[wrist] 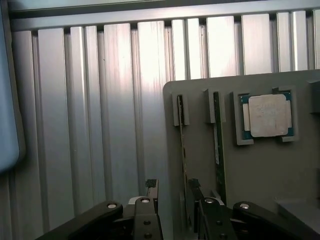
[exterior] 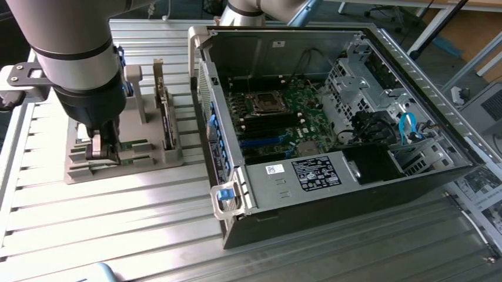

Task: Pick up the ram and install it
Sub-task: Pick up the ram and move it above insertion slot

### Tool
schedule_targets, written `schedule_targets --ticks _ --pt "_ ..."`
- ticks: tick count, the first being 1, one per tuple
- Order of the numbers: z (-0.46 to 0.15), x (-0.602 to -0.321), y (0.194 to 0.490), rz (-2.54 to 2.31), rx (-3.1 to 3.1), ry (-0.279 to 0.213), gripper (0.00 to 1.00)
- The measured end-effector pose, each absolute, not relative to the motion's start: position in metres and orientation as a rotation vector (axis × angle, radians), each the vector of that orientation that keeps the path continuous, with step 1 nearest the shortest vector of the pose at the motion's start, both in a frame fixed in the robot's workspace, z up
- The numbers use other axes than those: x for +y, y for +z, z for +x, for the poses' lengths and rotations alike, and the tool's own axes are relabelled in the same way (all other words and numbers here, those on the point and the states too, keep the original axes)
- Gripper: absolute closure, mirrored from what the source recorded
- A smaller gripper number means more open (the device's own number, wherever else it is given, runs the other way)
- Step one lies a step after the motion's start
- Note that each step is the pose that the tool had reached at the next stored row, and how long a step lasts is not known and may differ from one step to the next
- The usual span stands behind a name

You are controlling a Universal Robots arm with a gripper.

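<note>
The ram is a thin green stick standing on edge in a slot of the grey holder. A second stick stands in the slot beside it. My gripper is open, its two black fingers on either side of the first stick's near end, with the stick closer to one finger. In the exterior view my gripper reaches down onto the holder at the left, and a thin board stands on edge just beside it.
A square silver processor chip sits in its own pocket of the holder beyond the sticks. An open computer case with its motherboard lies at the exterior view's right. Everything rests on a ribbed metal table.
</note>
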State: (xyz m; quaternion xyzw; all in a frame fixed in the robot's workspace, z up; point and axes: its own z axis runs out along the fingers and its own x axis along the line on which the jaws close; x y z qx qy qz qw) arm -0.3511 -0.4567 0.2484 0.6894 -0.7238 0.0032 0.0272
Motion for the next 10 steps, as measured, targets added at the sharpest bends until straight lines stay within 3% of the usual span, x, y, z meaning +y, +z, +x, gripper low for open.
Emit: schedule_targets --ticks 10 --pt "-0.353 -0.4546 0.2413 2.13 -2.234 0.011 0.64"
